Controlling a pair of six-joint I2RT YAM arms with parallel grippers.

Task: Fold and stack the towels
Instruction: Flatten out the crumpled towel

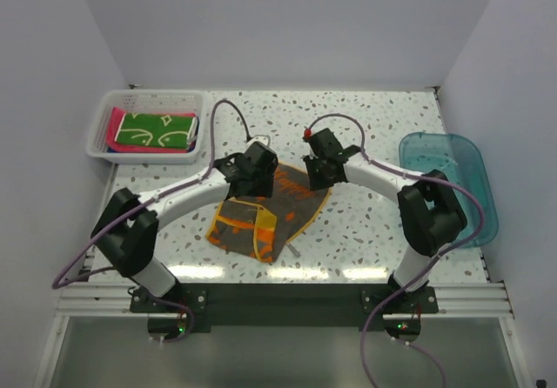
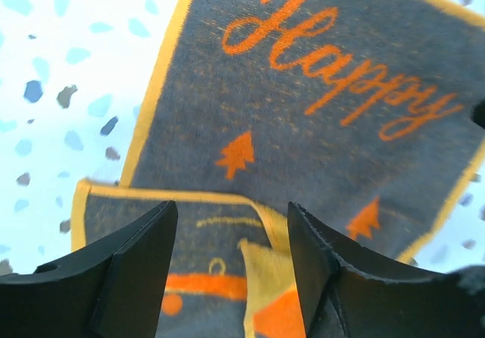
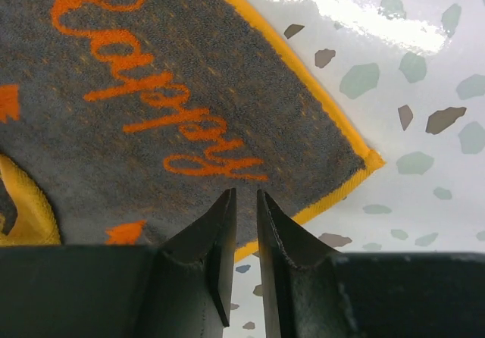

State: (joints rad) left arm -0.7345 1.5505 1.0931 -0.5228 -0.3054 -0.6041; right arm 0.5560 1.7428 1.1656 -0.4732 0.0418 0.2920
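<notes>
We hold both pincers over the dark grey towel [image 1: 280, 207], which lies partly folded on the table [image 1: 365, 231].
Well left of that towel and farther back, the white basket [image 1: 97, 141] holds a green towel [image 1: 157, 130] on top of a pink towel [image 1: 113, 132]. Our left pincer [image 2: 231, 209] hangs released above the grey towel's folded-over left part. Our right pincer [image 3: 242, 195] sits at its right edge near a corner, jaws almost together. They pinch no cloth. The blue tub [image 1: 446, 179] lies well to the towel's right.

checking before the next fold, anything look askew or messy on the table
The dark grey towel lies skewed to the table edges, and its near end is doubled over unevenly, with a yellow-orange flap bunched up. Nothing else stands out.
</notes>
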